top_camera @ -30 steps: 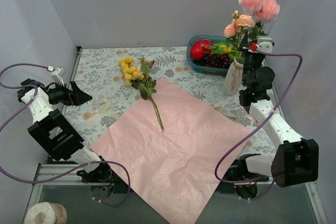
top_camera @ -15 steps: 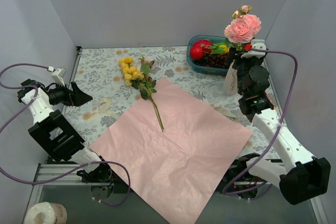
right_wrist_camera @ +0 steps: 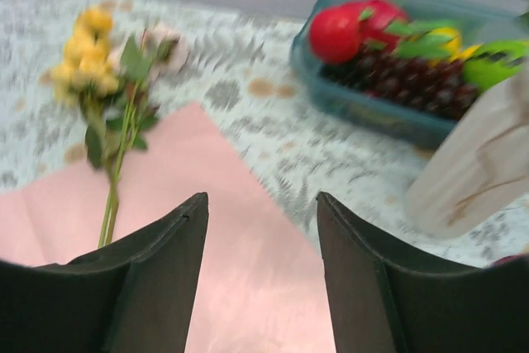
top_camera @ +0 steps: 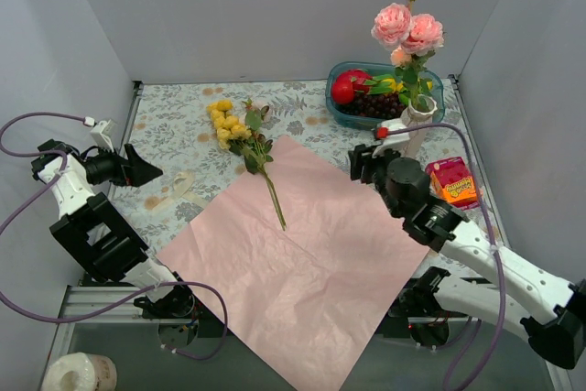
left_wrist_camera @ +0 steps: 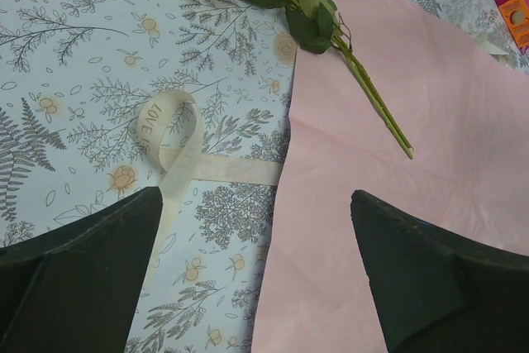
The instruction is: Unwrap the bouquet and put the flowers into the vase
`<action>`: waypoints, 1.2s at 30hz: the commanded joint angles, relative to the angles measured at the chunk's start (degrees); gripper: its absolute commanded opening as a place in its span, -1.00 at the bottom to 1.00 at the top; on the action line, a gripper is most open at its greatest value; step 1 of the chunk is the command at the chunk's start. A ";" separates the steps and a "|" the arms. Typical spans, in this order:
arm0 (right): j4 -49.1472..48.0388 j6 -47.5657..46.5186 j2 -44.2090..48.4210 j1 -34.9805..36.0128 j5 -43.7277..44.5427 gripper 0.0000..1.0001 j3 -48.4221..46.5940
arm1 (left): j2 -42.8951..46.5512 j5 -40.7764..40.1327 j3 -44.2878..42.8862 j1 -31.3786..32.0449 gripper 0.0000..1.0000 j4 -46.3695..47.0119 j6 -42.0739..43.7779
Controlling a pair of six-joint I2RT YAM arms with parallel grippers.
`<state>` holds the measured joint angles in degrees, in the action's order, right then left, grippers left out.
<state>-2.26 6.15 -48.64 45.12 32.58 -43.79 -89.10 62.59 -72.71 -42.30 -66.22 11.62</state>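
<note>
Your right gripper (top_camera: 357, 164) spread, empty | yellow flowers (top_camera: 249, 146) lie at its 9 o'clock | stem runs 11-to-5

From my seat the pink sheet (top_camera: 302, 254) reads as thin matt paper, faintly creased, lying on a tabletop (top_camera: 174, 121) with a smooth printed floral covering. The cream ribbon (left_wrist_camera: 178, 134) has a soft satin sheen, and the fruit tub (top_camera: 350, 119) is translucent blue plastic holding a glossy red fruit (top_camera: 343, 89). The vase (top_camera: 418, 121) looks like matt white ceramic to me, and the fingers (left_wrist_camera: 83, 270) of my left gripper (left_wrist_camera: 254, 196) look like dark matt plastic.
</note>
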 commanded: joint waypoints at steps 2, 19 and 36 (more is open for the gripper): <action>-1.94 2.81 -11.71 8.13 -3.13 0.18 -0.58 | 1.82 2.89 -0.86 -0.15 0.97 -0.85 0.16; 1.47 -7.91 -70.77 8.93 -24.66 -0.26 -48.39 | 1.30 1.66 0.72 -0.15 0.96 0.64 -0.72; 5.34 -8.79 -77.23 7.61 -25.37 -0.14 -53.08 | 0.51 0.52 1.16 -0.23 0.96 1.70 0.07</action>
<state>5.41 -2.07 -128.95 52.86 7.35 -100.51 -89.41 62.98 -72.34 -42.33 -65.49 10.55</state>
